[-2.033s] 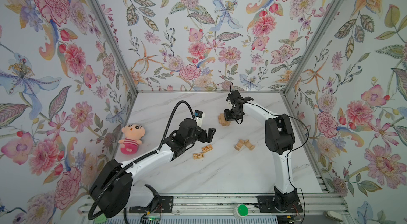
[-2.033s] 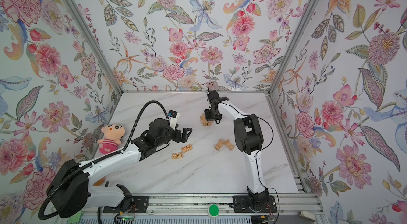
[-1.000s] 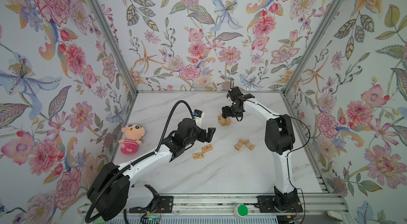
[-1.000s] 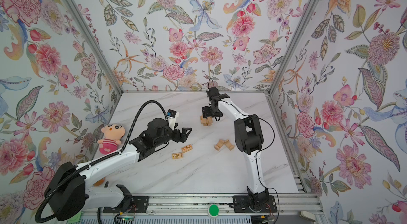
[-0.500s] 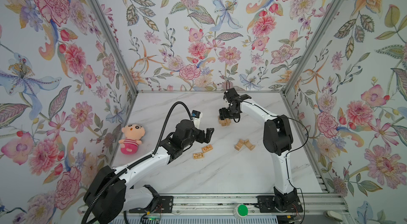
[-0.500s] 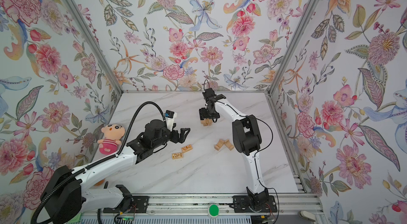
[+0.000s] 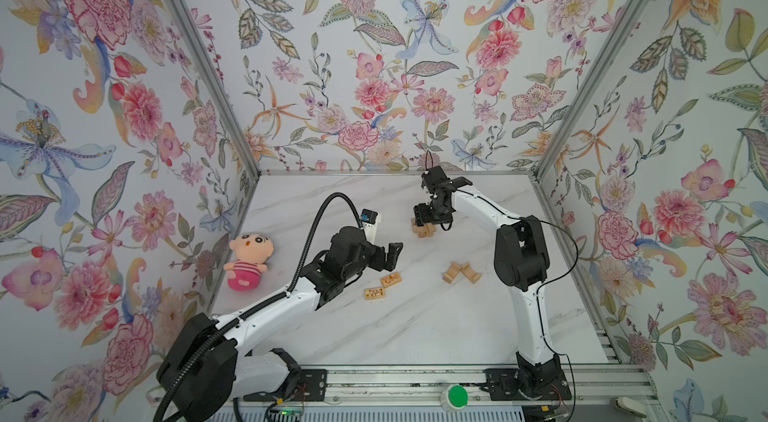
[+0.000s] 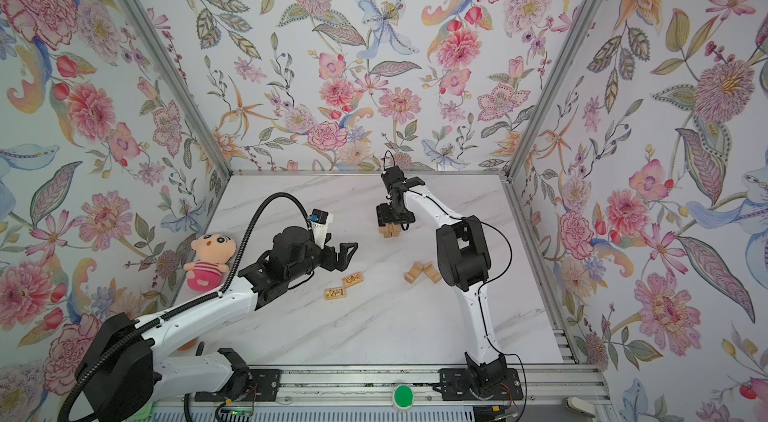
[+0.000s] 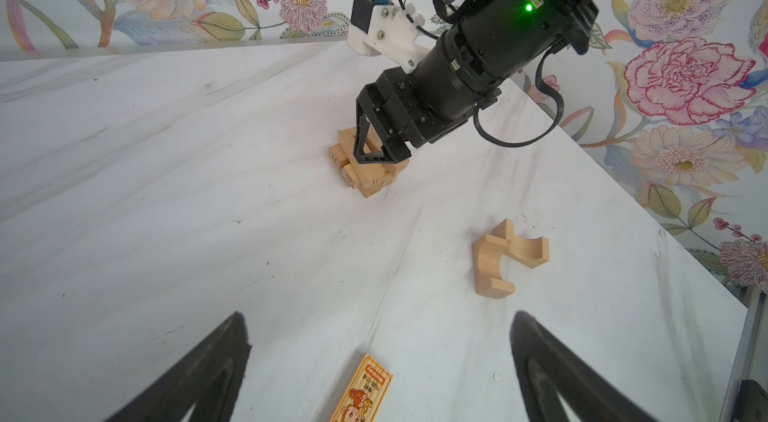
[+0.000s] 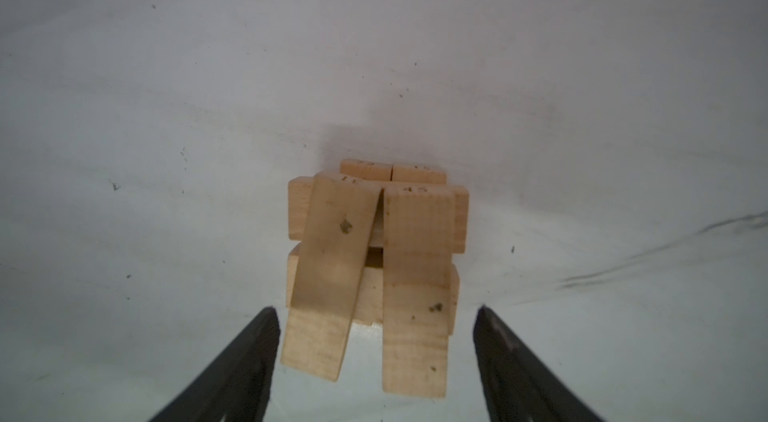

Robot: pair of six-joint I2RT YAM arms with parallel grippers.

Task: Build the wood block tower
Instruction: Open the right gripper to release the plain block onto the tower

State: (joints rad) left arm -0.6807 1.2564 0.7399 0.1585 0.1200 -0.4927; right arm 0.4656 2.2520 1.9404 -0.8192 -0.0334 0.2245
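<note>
The tower point(image 7: 424, 230) point(image 8: 390, 232) is a small crisscrossed stack of tan wood blocks at the back middle of the marble table. My right gripper point(image 7: 424, 221) point(image 10: 376, 310) hangs straight over it, open, its fingers on either side of the two top bars without gripping them. In the right wrist view the left top bar point(image 10: 328, 274) lies skewed and the right top bar point(image 10: 415, 287) lies straight. My left gripper point(image 7: 392, 256) point(image 9: 379, 316) stands wide open and empty above a printed wood block point(image 9: 365, 391). Two printed blocks point(image 7: 391, 279) point(image 7: 374, 293) lie flat near it.
Two notched wooden pieces point(image 7: 451, 272) point(image 7: 470, 273) lie to the right of the printed blocks, beside the right arm's elbow. A pink plush doll point(image 7: 245, 260) sits by the left wall. Floral walls close in the table on three sides.
The right gripper has shifted a little to the left over the tower and its jaws have opened wider. The left gripper has barely moved and stays open.
</note>
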